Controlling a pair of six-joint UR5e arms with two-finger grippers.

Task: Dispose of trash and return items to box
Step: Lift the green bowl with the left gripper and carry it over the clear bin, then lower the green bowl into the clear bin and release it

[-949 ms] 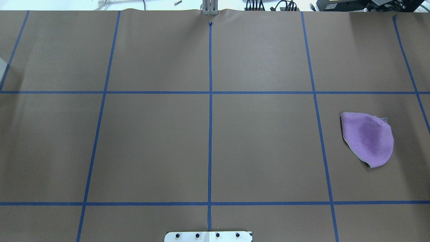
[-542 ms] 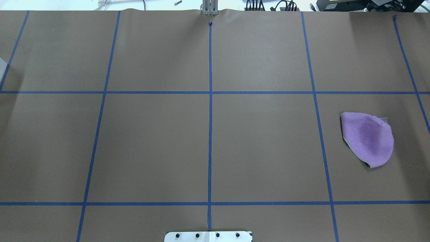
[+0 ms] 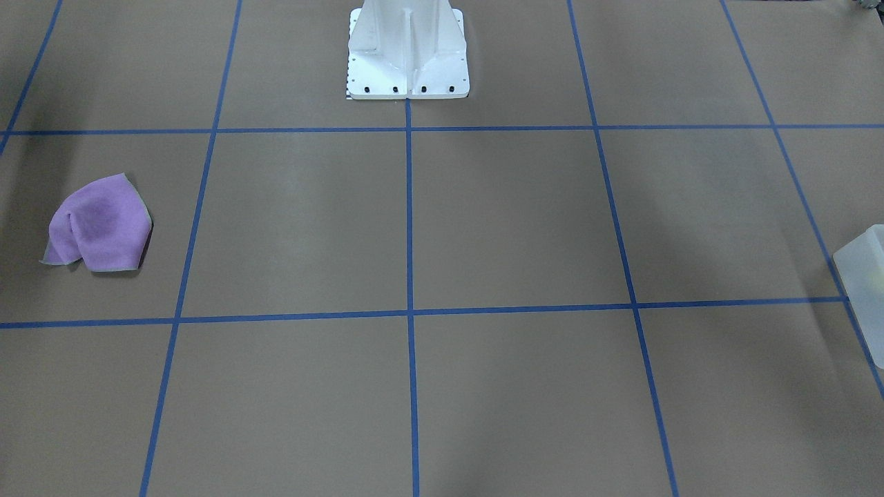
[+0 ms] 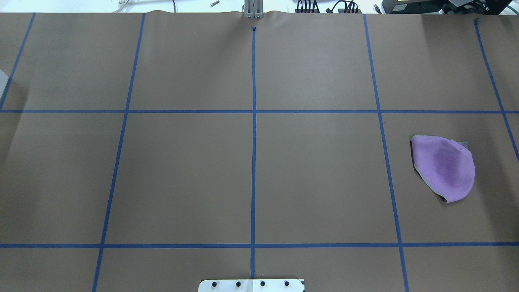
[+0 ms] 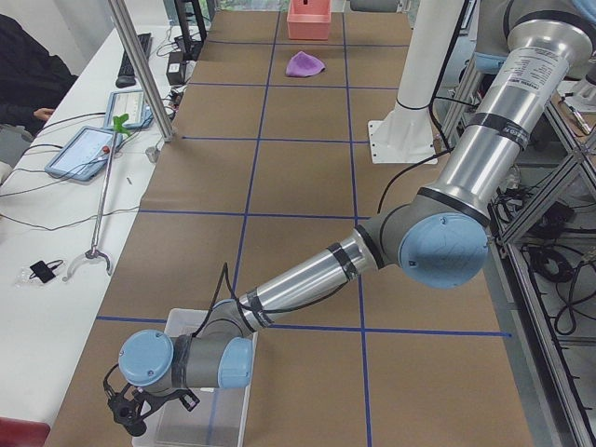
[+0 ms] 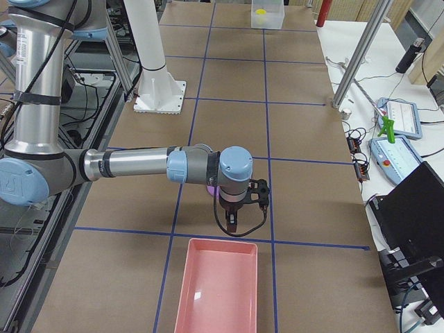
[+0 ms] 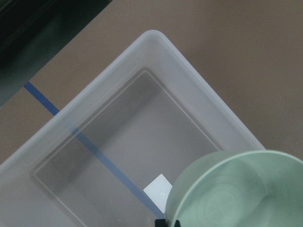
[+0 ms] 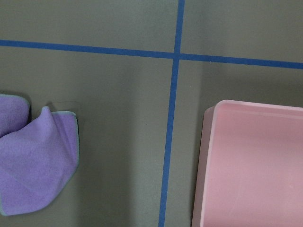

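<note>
The pale mint-green bowl (image 7: 239,191) hangs close under my left wrist camera, above the open translucent box (image 7: 111,156). A dark fingertip (image 7: 166,222) sits at its rim, so my left gripper (image 5: 130,416) is shut on the bowl. The box also shows in the left side view (image 5: 207,410) and at the front-facing view's right edge (image 3: 863,276). A yellow shape, the cup (image 6: 261,12), shows through the box wall in the right side view. My right gripper (image 6: 236,220) hangs by the pink tray (image 6: 218,284). I cannot tell whether it is open.
A purple cloth (image 4: 444,168) lies on the brown paper on my right side, also in the right wrist view (image 8: 33,165). The pink tray (image 8: 255,165) lies beside it. The white robot base (image 3: 407,52) stands at the table's near edge. Operators' tablets (image 5: 88,149) lie beyond the table.
</note>
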